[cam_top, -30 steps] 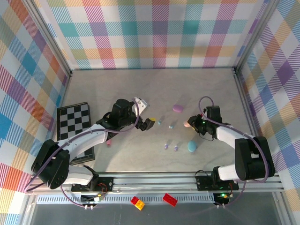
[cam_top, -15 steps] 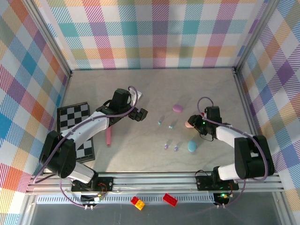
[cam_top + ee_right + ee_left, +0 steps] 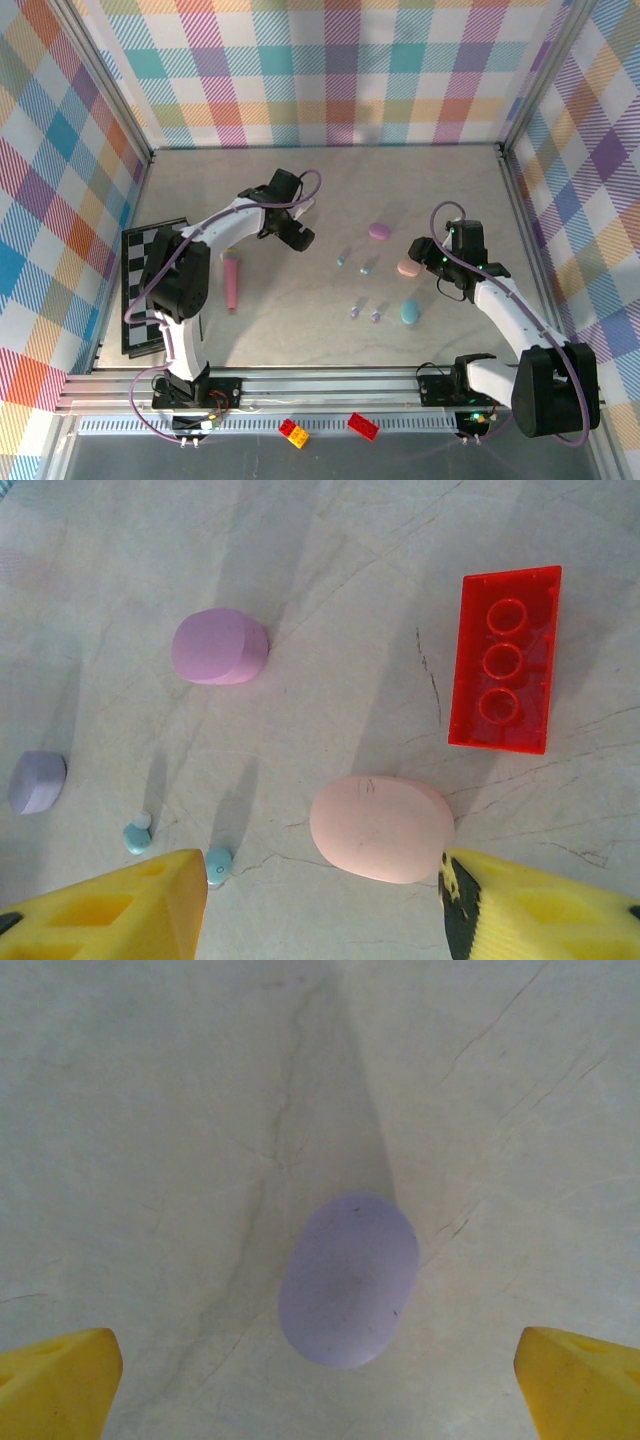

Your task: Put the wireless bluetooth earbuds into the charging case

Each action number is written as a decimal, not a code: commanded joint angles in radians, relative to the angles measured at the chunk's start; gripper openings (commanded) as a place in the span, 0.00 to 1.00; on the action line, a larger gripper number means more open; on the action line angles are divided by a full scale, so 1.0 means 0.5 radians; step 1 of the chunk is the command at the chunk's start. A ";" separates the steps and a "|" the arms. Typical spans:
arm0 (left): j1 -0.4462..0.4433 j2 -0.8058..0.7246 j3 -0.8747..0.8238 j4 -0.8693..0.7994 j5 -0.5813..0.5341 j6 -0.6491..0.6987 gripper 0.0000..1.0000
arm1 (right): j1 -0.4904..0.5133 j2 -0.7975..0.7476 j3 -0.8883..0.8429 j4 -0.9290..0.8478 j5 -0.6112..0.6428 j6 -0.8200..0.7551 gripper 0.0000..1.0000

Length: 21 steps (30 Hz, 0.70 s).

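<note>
Left arm stretches far forward, elbow bent. The left tool point(image 3: 296, 236) is spread wide, with a lavender case point(image 3: 348, 1280) ahead between its fingers. Right arm reaches in low — right tool point(image 3: 423, 256) gapes, pink case point(image 3: 380, 828) at its tips. Earbuds point(image 3: 354, 312) lie loose on the worktop point(image 3: 450, 190) — between the arms.

The bottom corners clip my left gripper's point(image 3: 320, 1395) fingertips point(image 3: 60, 1380), so I see wedges, no pads. The lower edge cuts my right gripper's point(image 3: 318, 895) fingers point(image 3: 110, 910) too, and one overlaps the peach case's point(image 3: 380, 828) end. From above, the earbuds point(image 3: 367, 269) are specks, stems unreadable, and my left arm point(image 3: 215, 235) covers part of the checkerboard point(image 3: 150, 250).
</note>
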 commanded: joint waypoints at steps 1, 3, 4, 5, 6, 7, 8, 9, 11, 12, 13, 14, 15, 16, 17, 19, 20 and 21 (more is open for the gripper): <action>0.016 0.100 0.136 -0.247 -0.043 0.098 1.00 | -0.005 -0.012 0.038 -0.064 -0.026 -0.051 0.63; 0.015 0.156 0.186 -0.272 -0.013 0.135 1.00 | -0.005 -0.002 0.038 -0.066 -0.029 -0.050 0.63; 0.015 0.183 0.204 -0.289 0.003 0.155 1.00 | -0.005 -0.001 0.037 -0.066 -0.026 -0.051 0.63; 0.015 0.215 0.228 -0.316 0.024 0.175 1.00 | -0.006 0.002 0.036 -0.063 -0.022 -0.051 0.63; 0.015 0.247 0.254 -0.341 0.033 0.190 1.00 | -0.006 0.005 0.042 -0.066 -0.020 -0.051 0.63; 0.017 0.276 0.276 -0.359 0.031 0.196 1.00 | -0.006 0.008 0.047 -0.067 -0.018 -0.053 0.63; 0.016 0.308 0.296 -0.376 0.025 0.202 0.99 | -0.005 0.014 0.051 -0.060 -0.019 -0.050 0.63; 0.017 0.340 0.312 -0.383 0.024 0.210 0.93 | -0.006 0.020 0.054 -0.054 -0.025 -0.046 0.63; 0.018 0.377 0.331 -0.387 0.032 0.220 0.84 | -0.005 0.035 0.057 -0.041 -0.040 -0.044 0.63; 0.018 0.390 0.333 -0.381 0.041 0.224 0.81 | -0.005 0.041 0.059 -0.035 -0.046 -0.036 0.63; 0.017 0.393 0.336 -0.378 0.062 0.230 0.78 | -0.005 0.042 0.056 -0.035 -0.050 -0.033 0.63; 0.018 0.392 0.333 -0.373 0.073 0.234 0.76 | -0.004 0.043 0.056 -0.034 -0.051 -0.028 0.63; 0.018 0.390 0.330 -0.366 0.085 0.239 0.67 | -0.004 0.041 0.053 -0.036 -0.050 -0.024 0.63; 0.018 0.391 0.325 -0.361 0.081 0.241 0.61 | -0.005 0.037 0.051 -0.032 -0.050 -0.023 0.63; 0.018 0.388 0.319 -0.357 0.078 0.240 0.57 | -0.004 0.031 0.051 -0.039 -0.053 -0.020 0.63; 0.018 0.379 0.309 -0.345 0.080 0.240 0.56 | -0.005 0.019 0.051 -0.044 -0.050 -0.022 0.63; 0.018 0.368 0.303 -0.343 0.094 0.243 0.52 | -0.005 0.012 0.055 -0.054 -0.050 -0.023 0.62; 0.017 0.354 0.288 -0.322 0.103 0.237 0.50 | -0.002 0.004 0.061 -0.063 -0.050 -0.024 0.62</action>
